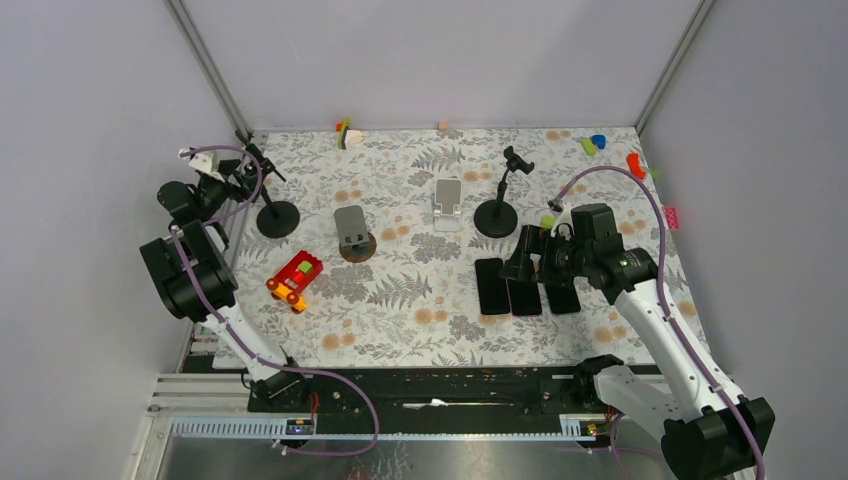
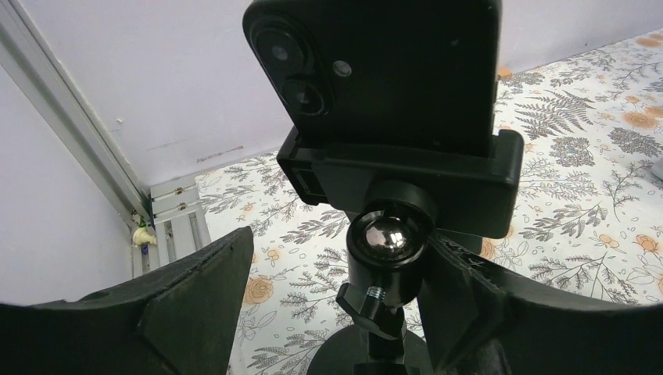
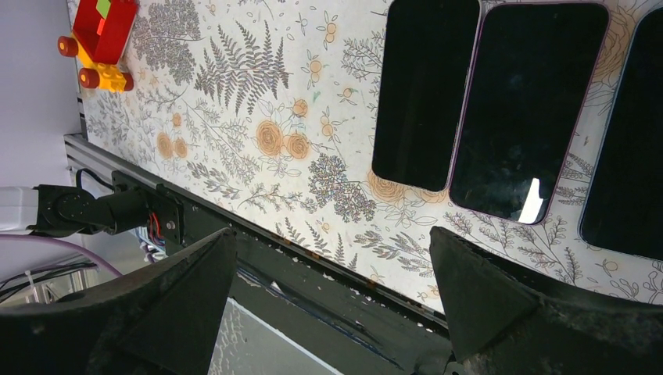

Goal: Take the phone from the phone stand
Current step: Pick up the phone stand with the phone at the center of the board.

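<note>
Near right, the right claw (image 3: 332,234) hangs wide open and empty above three glossy black phones (image 3: 524,109) lying flat on the floral-printed surface (image 3: 258,94). Far left, the left claw (image 2: 340,238) gapes wide, gripping nothing, flanking the black phone stand (image 2: 406,180) and its chrome ball joint (image 2: 388,236). The matte black phone (image 2: 391,70) sits clamped in the stand.

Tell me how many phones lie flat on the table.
3, side by side before the right arm: left phone, middle phone, right phone. The arm could hide more.

Matt black phone (image 2: 391,70), chrome ball joint (image 2: 388,234)
</note>
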